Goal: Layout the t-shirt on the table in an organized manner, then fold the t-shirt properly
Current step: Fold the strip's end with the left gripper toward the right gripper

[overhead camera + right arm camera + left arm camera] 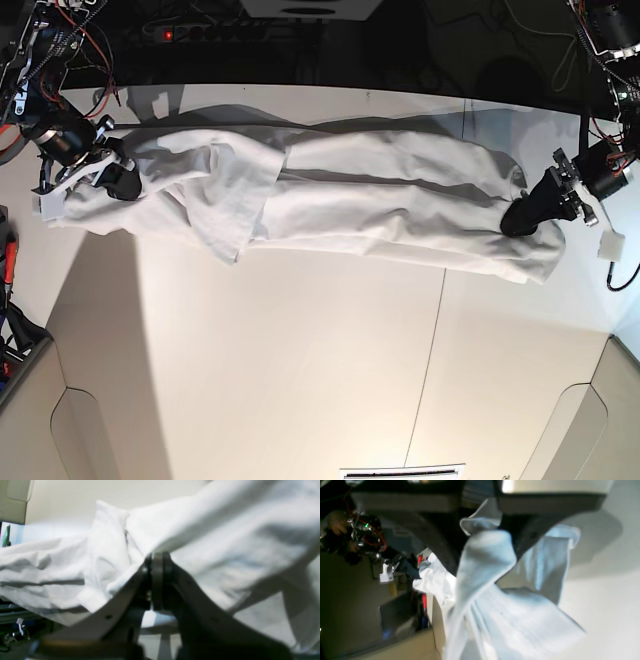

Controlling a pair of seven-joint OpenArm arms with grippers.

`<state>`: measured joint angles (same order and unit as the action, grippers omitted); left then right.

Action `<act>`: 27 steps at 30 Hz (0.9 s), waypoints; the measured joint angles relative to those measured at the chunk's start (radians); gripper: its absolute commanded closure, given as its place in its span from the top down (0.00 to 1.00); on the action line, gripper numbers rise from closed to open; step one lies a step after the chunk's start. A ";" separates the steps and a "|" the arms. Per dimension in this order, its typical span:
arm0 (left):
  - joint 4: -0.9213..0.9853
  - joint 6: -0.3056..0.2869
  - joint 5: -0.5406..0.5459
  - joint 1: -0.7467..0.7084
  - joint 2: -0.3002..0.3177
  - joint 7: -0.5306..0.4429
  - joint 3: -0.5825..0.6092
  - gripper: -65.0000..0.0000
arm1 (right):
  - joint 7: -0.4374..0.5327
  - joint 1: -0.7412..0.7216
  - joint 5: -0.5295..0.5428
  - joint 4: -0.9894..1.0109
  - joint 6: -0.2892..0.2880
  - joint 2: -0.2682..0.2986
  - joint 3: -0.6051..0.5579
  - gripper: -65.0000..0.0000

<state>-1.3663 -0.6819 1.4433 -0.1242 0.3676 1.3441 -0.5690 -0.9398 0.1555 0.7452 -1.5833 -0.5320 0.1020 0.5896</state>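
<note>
Both pairs of jaws are pinched onto cloth. In the right wrist view the right gripper (157, 555) has its two dark fingers pressed together at their tips, with a fold of the t-shirt (225, 537) caught between them and spilling to both sides. In the left wrist view the left gripper (505, 533) stands narrow, a bunched edge of the same shirt held between its fingers and hanging away beneath.

Outward from the right jaws lie a cardboard flap (15, 500) at the upper corner and dark framing low down. Beyond the left jaws sit the other arm's wiring, a cardboard box (402, 640) and the pale table (607, 605).

From the base camera, the single white t-shirt (340, 200) is stretched in one long, wrinkled band between the two grippers, along the far side of the table (300, 380), one sleeve drooping near the right gripper (118, 180). The left gripper (518, 215) grips the opposite end. A thin dark seam (432, 350) crosses the tabletop, nearer the left gripper.
</note>
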 measured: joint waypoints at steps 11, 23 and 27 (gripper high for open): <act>-0.196 -0.006 -0.074 0.002 -0.143 -0.068 0.212 0.00 | -0.011 0.000 -0.004 0.000 0.000 0.000 0.000 0.00; -0.195 -0.003 -0.496 0.023 -0.257 -0.294 0.562 0.00 | -0.011 0.000 -0.005 0.000 0.000 0.000 0.000 0.00; -0.195 -0.003 -0.637 0.052 -0.259 -0.362 0.642 0.00 | -0.012 0.000 -0.005 0.000 0.000 0.000 0.000 0.00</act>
<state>-1.5616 -0.6853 0.8062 -0.0719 0.1085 0.9817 0.0734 -0.9516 0.1555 0.7403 -1.5833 -0.5316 0.1024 0.5896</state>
